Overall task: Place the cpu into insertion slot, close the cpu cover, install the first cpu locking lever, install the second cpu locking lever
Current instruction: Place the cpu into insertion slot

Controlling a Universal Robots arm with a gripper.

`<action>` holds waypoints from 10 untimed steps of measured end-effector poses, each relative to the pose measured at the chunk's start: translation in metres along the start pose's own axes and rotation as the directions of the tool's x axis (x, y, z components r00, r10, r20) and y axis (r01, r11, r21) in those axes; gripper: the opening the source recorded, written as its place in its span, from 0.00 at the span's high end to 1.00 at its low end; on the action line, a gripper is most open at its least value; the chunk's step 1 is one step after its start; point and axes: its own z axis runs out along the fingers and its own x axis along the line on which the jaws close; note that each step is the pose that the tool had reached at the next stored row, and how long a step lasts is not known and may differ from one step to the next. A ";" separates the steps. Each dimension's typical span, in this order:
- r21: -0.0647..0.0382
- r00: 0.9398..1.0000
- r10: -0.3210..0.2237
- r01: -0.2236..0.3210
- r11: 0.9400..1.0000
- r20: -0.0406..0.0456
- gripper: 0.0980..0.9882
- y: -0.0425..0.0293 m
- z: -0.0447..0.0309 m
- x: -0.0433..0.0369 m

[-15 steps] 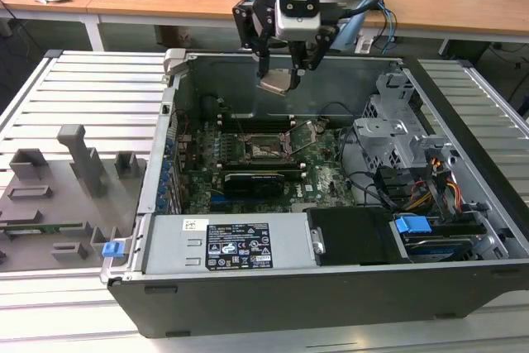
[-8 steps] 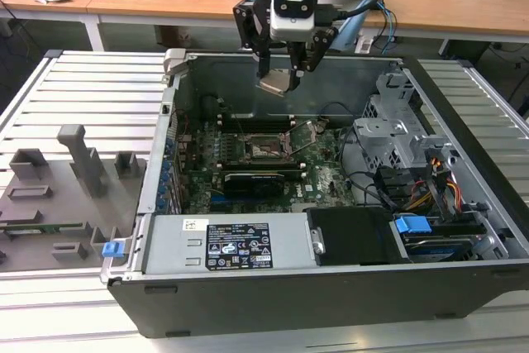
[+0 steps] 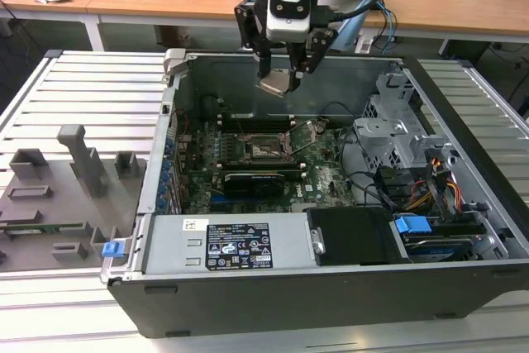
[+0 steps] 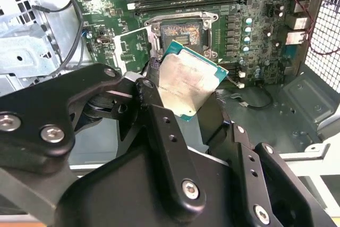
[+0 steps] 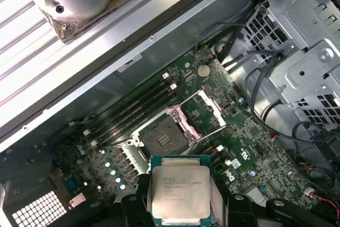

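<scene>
Hanging over the open computer case (image 3: 331, 297) that sits on the slatted worktop (image 3: 83, 97), the tool (image 3: 283, 76) has its fingers clamped on the cpu (image 3: 277, 85), pinching it by two opposite edges. The chip is held in the air well above the motherboard (image 3: 324, 181), slightly tilted, touching nothing but the fingers. Below it, the insertion slot (image 5: 162, 135) lies bare and dark, with no chip seated in it. The cpu cover (image 5: 214, 109) is swung open beside the slot, its square window showing the green board beneath (so it is plainly not shut down over anything). The two locking levers are too fine to pick out with certainty, though with the cover raised they cannot be holding it down. By my reading, the work is at its very first step: the chip is picked up and carried above the board, roughly over the socket area, but not yet lowered into place. Seating the chip, closing the cover and both levers all appear undone.
</scene>
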 end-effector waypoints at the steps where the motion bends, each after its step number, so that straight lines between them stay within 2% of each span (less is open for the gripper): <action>1: 0.000 1.000 0.007 -0.007 1.000 0.001 0.52 0.0000 0.0001 0.0000; 10: -0.001 0.998 0.056 -0.056 0.998 0.005 0.52 -0.0001 0.0009 0.0001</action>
